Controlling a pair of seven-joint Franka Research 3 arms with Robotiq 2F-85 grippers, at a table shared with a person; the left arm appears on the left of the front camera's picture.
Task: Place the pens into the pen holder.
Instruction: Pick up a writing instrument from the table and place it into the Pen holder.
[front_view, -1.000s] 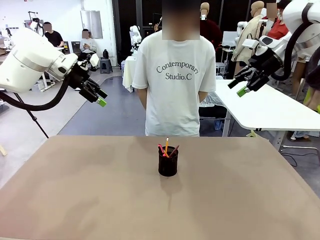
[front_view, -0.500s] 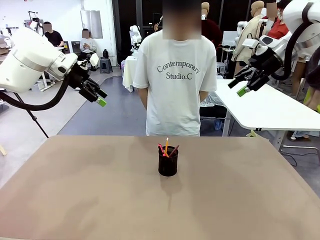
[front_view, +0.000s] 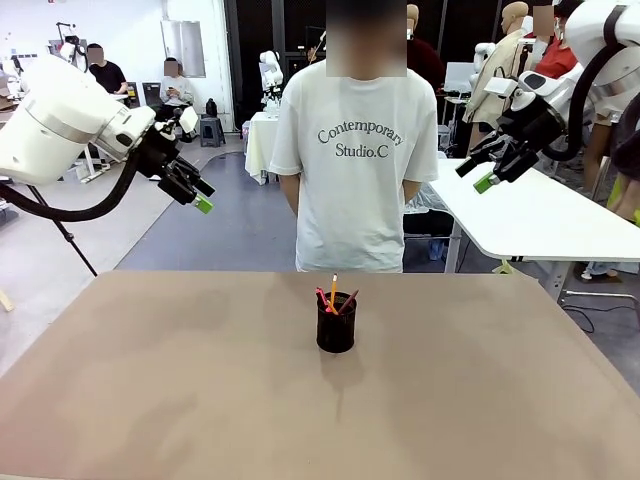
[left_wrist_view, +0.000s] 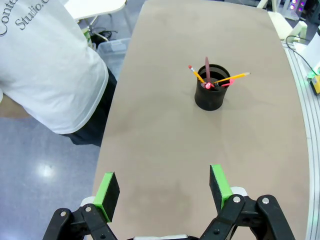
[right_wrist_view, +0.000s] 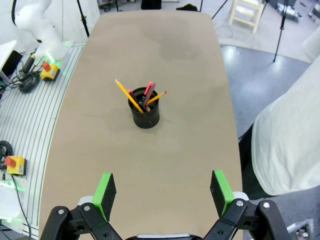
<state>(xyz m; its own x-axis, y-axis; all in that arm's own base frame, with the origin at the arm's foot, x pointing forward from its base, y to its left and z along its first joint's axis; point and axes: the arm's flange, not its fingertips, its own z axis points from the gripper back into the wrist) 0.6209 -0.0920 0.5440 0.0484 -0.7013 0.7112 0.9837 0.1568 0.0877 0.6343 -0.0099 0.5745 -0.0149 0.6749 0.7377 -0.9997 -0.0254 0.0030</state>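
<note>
The left pincer is held high above the left side of the surface, and its two green-padded fingers stand wide apart with nothing between them. The right pincer is also raised, over the right side, and its two fingers are spread apart and empty in the same way. Both pincers are well apart from the things of the task.

Seen from the left wrist, the left pincer looks down on the bare tan surface, and farther ahead stands the one pen holder. From the right wrist, the right pincer faces the same holder from the other side.

The pen holder is a small black cup, upright near the middle of the surface. The pens stand inside it and lean outward over its rim. I can count about four: one yellow-orange pencil, one dark reddish-brown pen, one pink-red one, and one more thin yellow stick. No pen lies on the surface.

One person in a white T-shirt stands at the far edge, behind the holder.
</note>
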